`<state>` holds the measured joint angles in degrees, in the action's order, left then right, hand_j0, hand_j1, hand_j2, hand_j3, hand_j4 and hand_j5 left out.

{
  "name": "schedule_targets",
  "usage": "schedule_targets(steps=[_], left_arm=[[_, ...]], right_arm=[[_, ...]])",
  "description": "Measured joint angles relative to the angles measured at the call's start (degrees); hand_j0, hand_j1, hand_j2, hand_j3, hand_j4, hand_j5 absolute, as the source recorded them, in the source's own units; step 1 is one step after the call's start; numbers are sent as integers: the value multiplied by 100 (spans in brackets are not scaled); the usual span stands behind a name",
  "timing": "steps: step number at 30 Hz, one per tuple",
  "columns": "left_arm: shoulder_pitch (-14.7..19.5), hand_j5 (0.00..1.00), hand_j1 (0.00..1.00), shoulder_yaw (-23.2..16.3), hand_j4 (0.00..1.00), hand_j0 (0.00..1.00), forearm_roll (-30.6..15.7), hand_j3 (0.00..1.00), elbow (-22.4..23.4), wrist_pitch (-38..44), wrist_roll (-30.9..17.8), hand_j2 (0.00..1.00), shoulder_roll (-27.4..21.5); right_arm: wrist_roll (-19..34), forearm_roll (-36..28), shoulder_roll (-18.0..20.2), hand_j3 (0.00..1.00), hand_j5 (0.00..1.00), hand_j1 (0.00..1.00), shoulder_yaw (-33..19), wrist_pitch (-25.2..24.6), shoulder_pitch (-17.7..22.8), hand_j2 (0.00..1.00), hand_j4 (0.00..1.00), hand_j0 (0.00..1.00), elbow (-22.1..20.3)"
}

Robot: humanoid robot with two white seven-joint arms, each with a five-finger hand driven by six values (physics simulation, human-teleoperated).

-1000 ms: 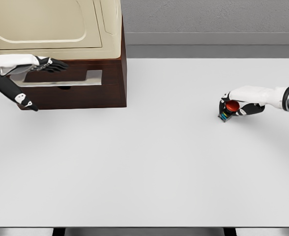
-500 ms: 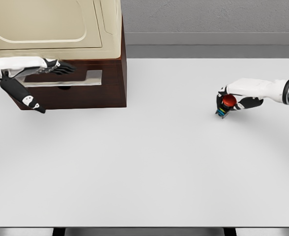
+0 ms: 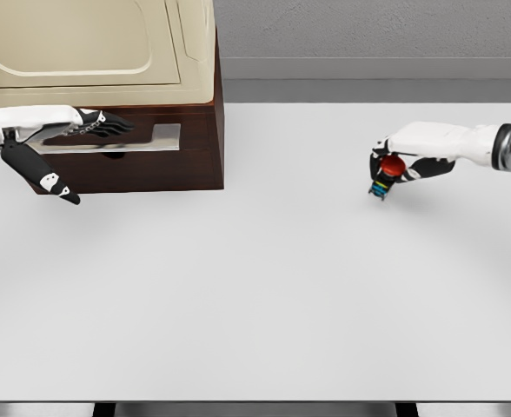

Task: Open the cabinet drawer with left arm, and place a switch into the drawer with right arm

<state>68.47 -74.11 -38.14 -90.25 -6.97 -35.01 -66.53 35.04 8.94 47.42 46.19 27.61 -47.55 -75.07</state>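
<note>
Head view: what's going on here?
The right hand holds a red-capped switch just above the white table, at its right side. The left hand reaches with fingers extended at the metal handle on the dark drawer front of the cabinet at upper left. Whether the drawer is pulled out at all cannot be told.

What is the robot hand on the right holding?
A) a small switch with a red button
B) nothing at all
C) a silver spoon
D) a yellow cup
A: the right robot hand has its fingers closed around a small switch with a red button on top, above the white table.
</note>
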Motion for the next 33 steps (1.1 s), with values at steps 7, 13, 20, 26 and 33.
schedule_targets(steps=[7,13,20,26,33], left_arm=[[-132,100,100,43,100,100,-33,100,-23,4,4,100,-5],[-167,100,100,80,100,100,-34,100,-28,3,1,100,-18],[-255,100,100,96,100,100,-57,100,-135,21,19,100,-68],[-264,100,100,46,100,100,6,100,-326,12,5,100,-163],[-290,100,100,36,100,100,-35,100,-514,15,4,100,-307]], right_arm=[[-1,2,-94,44,44,44,3,10,-88,44,44,44,-108],[2,-1,-209,44,44,44,13,12,-202,44,44,44,-162],[0,3,-356,44,44,44,19,21,-281,44,44,44,-202],[-2,4,-480,44,44,44,60,16,-378,44,44,44,-253],[-1,-2,-602,44,44,44,114,20,-474,44,44,44,-296]])
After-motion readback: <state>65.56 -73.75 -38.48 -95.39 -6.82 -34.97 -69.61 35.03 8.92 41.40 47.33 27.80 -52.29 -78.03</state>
